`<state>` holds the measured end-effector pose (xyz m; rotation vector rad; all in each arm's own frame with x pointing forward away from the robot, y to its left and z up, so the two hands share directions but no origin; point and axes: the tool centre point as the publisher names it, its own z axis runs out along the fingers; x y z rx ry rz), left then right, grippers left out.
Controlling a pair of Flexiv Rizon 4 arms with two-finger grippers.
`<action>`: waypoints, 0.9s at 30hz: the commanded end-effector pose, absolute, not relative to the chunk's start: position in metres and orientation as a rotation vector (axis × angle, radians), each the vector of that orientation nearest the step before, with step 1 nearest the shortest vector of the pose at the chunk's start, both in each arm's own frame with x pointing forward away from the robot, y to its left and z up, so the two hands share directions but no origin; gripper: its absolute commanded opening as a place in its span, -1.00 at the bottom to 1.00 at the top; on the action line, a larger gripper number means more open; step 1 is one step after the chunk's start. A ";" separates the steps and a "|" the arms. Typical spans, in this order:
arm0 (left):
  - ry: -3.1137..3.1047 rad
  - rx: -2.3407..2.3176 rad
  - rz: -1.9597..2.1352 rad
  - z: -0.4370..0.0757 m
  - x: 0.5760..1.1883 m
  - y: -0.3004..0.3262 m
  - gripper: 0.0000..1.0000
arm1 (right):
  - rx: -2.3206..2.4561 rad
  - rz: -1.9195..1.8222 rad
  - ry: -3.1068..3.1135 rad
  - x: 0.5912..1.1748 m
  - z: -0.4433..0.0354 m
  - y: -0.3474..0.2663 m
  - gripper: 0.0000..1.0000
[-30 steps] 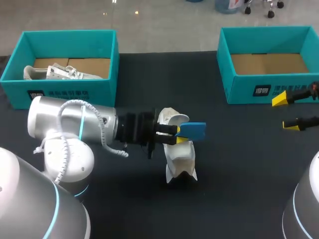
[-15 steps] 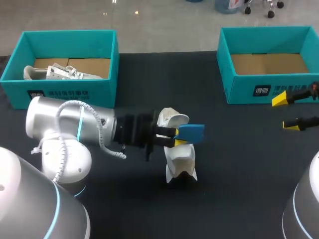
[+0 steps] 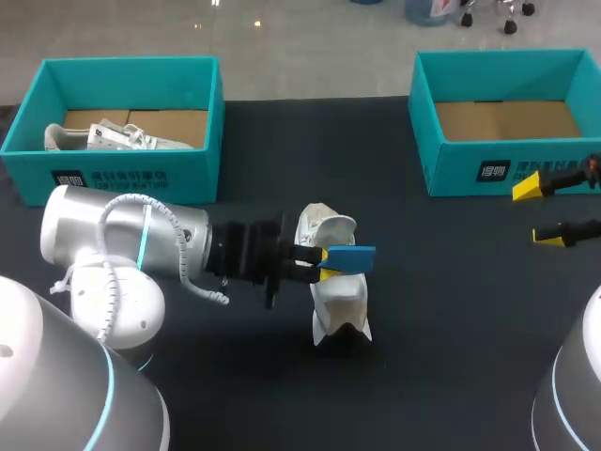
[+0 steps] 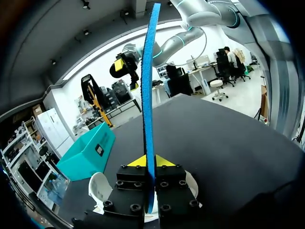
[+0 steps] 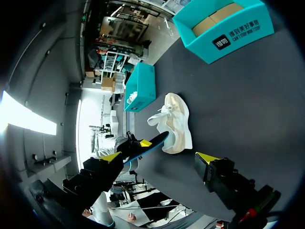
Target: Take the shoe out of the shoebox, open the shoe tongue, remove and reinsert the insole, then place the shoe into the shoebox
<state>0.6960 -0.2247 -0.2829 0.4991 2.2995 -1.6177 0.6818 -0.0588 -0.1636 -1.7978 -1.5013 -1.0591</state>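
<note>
Drawing the insole (image 3: 349,259) leftward, pinched flat in the left gripper (image 3: 324,261), and bringing it back over the shoe (image 3: 338,299) lying at frame centre, probably lining up for reinsertion. Leaving the right gripper (image 3: 537,211) spread and unmoved at the right edge. Hiding part of the shoe's mouth under insole and fingers; cutting most of the right arm out of frame.
</note>
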 end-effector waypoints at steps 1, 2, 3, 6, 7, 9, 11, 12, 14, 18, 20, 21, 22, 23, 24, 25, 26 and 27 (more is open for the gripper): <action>2.293 0.493 -1.635 -0.292 0.699 -0.229 -1.00 | -1.801 -1.056 -1.501 0.681 -0.164 -0.058 1.00; 2.295 0.492 -1.635 -0.293 0.700 -0.230 -1.00 | -1.801 -1.056 -1.501 0.681 -0.164 -0.058 1.00; 2.295 0.491 -1.636 -0.294 0.700 -0.230 -1.00 | -1.801 -1.056 -1.501 0.681 -0.164 -0.058 1.00; 2.300 0.487 -1.635 -0.297 0.702 -0.231 -1.00 | -1.801 -1.056 -1.501 0.681 -0.164 -0.058 1.00; 2.300 0.486 -1.634 -0.298 0.703 -0.231 -1.00 | -1.801 -1.056 -1.501 0.681 -0.164 -0.058 1.00; 2.303 0.483 -1.618 -0.300 0.705 -0.230 -1.00 | -1.801 -1.056 -1.501 0.681 -0.164 -0.058 1.00; 2.299 0.485 -1.608 -0.301 0.706 -0.230 -1.00 | -1.801 -1.056 -1.501 0.681 -0.164 -0.058 1.00; 2.293 0.487 -1.601 -0.302 0.707 -0.231 -1.00 | -1.801 -1.056 -1.501 0.681 -0.164 -0.058 1.00; 2.291 0.494 -1.594 -0.303 0.709 -0.231 -1.00 | -1.801 -1.056 -1.501 0.681 -0.164 -0.058 1.00; 2.260 0.542 -1.591 -0.305 0.710 -0.233 -1.00 | -1.801 -1.056 -1.501 0.681 -0.164 -0.058 1.00; 2.263 0.544 -1.593 -0.306 0.711 -0.234 -1.00 | -1.801 -1.056 -1.501 0.681 -0.164 -0.058 1.00; 2.264 0.544 -1.595 -0.306 0.711 -0.234 -1.00 | -1.801 -1.056 -1.501 0.681 -0.164 -0.058 1.00; 2.267 0.544 -1.596 -0.306 0.711 -0.234 -1.00 | -1.801 -1.056 -1.501 0.681 -0.164 -0.058 1.00; 2.269 0.543 -1.595 -0.306 0.711 -0.234 -1.00 | -1.801 -1.056 -1.501 0.681 -0.164 -0.058 1.00; 2.275 0.538 -1.592 -0.306 0.711 -0.234 -1.00 | -1.801 -1.056 -1.501 0.681 -0.164 -0.058 1.00; 2.283 0.533 -1.589 -0.306 0.712 -0.234 -1.00 | -1.801 -1.056 -1.501 0.681 -0.164 -0.058 1.00; 2.293 0.528 -1.582 -0.306 0.712 -0.234 -1.00 | -1.801 -1.056 -1.501 0.681 -0.164 -0.058 1.00; 2.301 0.526 -1.571 -0.307 0.713 -0.234 -1.00 | -1.801 -1.056 -1.501 0.681 -0.164 -0.058 1.00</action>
